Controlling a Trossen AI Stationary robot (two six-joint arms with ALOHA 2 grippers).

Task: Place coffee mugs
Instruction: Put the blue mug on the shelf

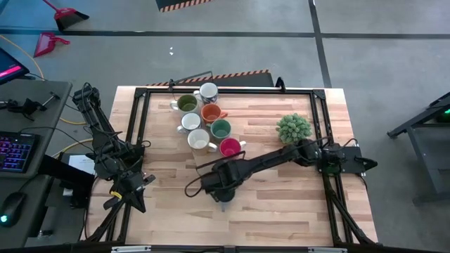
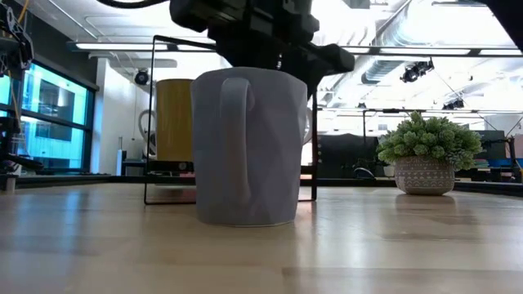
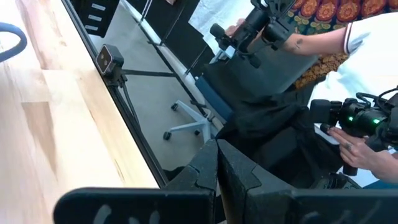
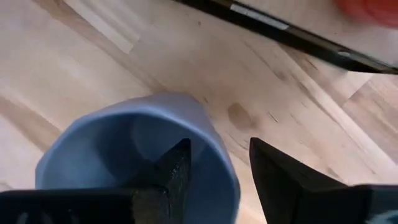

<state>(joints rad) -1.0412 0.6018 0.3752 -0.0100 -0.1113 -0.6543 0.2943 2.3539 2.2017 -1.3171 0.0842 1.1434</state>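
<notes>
A blue mug (image 2: 245, 147) stands upright on its base on the table, handle toward the near edge. My right gripper (image 4: 217, 149) is open above it, pointing down. One finger (image 4: 177, 168) is inside the mug and the other (image 4: 280, 174) outside, with the rim wall (image 4: 221, 165) between them and a gap showing on the outer side. In the high view the right gripper (image 1: 223, 191) covers this mug. Seven other mugs (image 1: 204, 123) stand clustered toward the far edge. My left gripper (image 1: 132, 188) waits shut at the table's left edge.
The cluster holds olive (image 1: 187, 104), white (image 1: 208, 91), orange (image 1: 210, 112), teal (image 1: 221, 128) and red (image 1: 230, 147) mugs. A spiky potted plant (image 1: 293, 128) stands right of them. A black frame (image 1: 140, 126) borders the table. A person (image 3: 348, 56) is beyond the near edge.
</notes>
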